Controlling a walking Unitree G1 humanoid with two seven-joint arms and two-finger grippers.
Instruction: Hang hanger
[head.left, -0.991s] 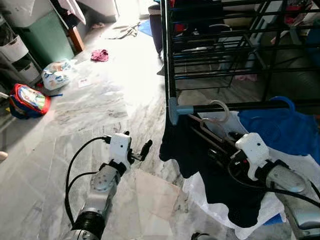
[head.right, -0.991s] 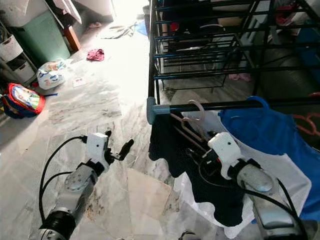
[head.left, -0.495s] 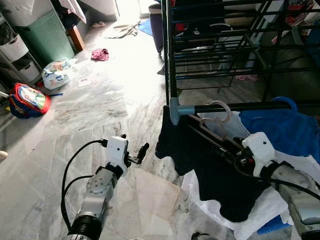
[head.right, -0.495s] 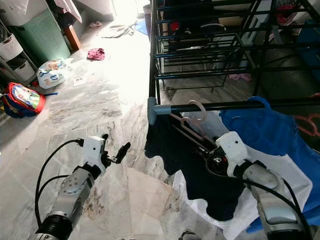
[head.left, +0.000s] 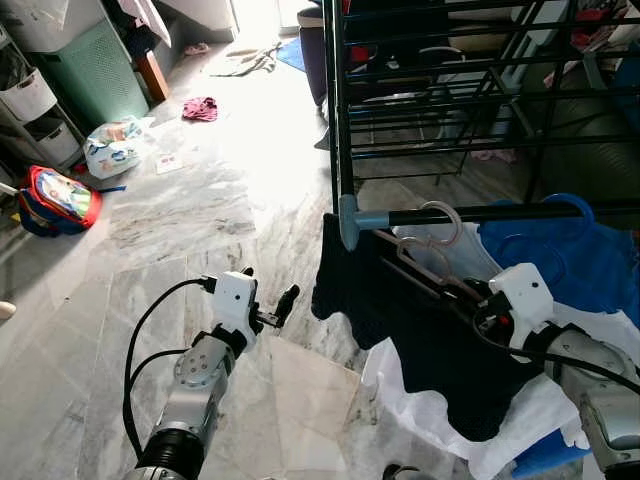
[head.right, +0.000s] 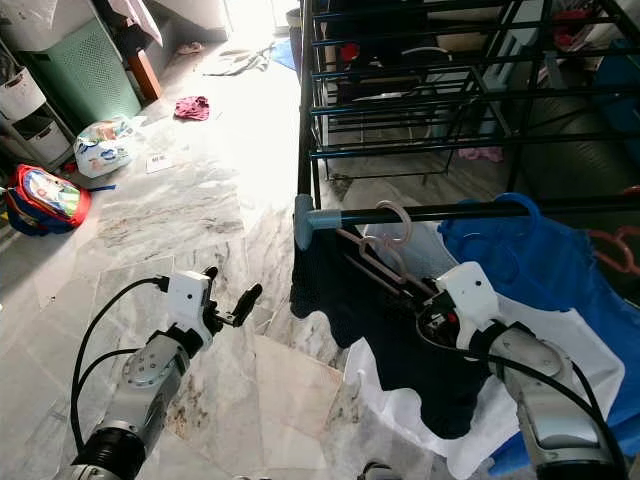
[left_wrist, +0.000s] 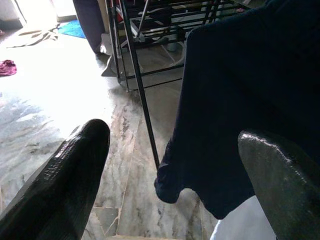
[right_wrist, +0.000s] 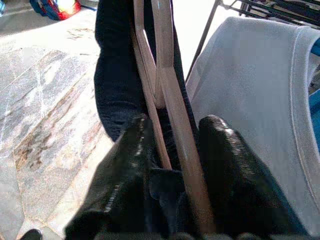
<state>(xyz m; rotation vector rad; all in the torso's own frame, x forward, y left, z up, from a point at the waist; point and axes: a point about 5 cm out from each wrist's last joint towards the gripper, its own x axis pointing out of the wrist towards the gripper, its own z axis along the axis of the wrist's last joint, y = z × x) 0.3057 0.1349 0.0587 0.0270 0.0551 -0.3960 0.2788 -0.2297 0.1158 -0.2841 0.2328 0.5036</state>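
Right wrist view: the right gripper (right_wrist: 172, 150) has its two black fingers closed around the pale pink plastic hanger (right_wrist: 167, 90), pinching its bars together with a fold of the dark navy garment (right_wrist: 117, 70); the grip sits low on the hanger, probably so that the hook end stays free to reach the rail.

Hanger: its pale hook (head.left: 440, 222) is at the black front rail (head.left: 520, 212) of the drying rack, close to the rail's left end by the grey-blue corner joint (head.left: 349, 220); whether the hook is fully seated over the rail cannot be told. The hanger's body slants down from the rail to the gripper, so it appears to be carried at least partly by the arm, not just by the rail.

Navy garment: it drapes from the hanger below the rail's left end, its hem clear of the marble floor (head.left: 200, 210); being held through the cloth, it would likely slide if the hold loosened early.

Neighbours on the rail: a white shirt (head.left: 440, 420) lies under and beside the navy one, and a blue garment on a blue hanger (head.left: 565, 205) hangs further right, which is likely why the free left end of the rail is used.

Left gripper (head.left: 270, 305): fingers apart, holding nothing, out over the floor left of the rack and pointing towards the navy cloth, apparently kept out of the way.

Step in hand: seating the hook on the rail; the hold should be released only once the hook bears the weight.
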